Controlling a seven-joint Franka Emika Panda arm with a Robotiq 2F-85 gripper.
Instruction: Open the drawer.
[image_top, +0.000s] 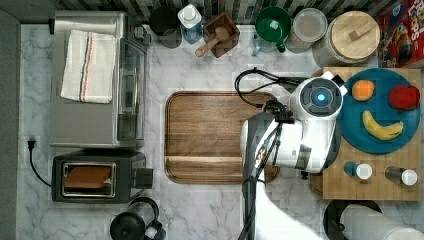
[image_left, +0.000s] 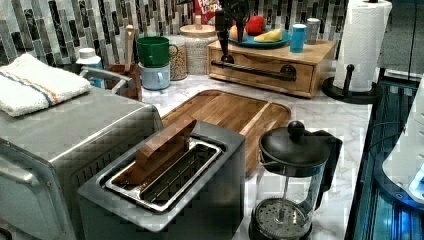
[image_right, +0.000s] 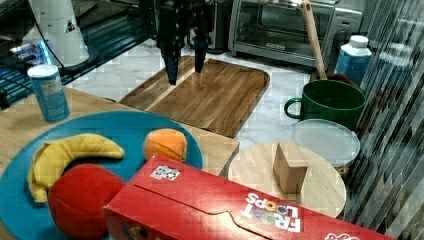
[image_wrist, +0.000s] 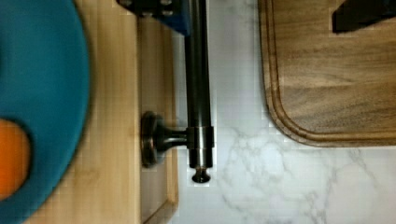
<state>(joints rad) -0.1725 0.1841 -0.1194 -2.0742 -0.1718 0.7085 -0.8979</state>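
Observation:
The drawer (image_left: 260, 75) is the light-wood front of a wooden box unit at the back of the left view, and it looks shut. Its long black bar handle (image_left: 252, 70) runs across the front and also appears in the wrist view as the handle (image_wrist: 198, 93). My gripper (image_left: 231, 44) hangs at the end of the handle on the left view's left. It is open, with one finger (image_wrist: 159, 11) on the drawer side of the bar and the other finger (image_wrist: 362, 16) out over the brown tray. In the right view the gripper (image_right: 186, 67) points down with its fingers apart.
A brown wooden tray (image_top: 220, 135) lies just in front of the drawer. A blue plate (image_top: 380, 110) with a banana, an orange and a red fruit sits on the box, beside two small shakers. A paper towel roll (image_left: 361, 40) stands to the left view's right. A French press (image_left: 292, 180) and a toaster (image_left: 165, 175) stand nearer.

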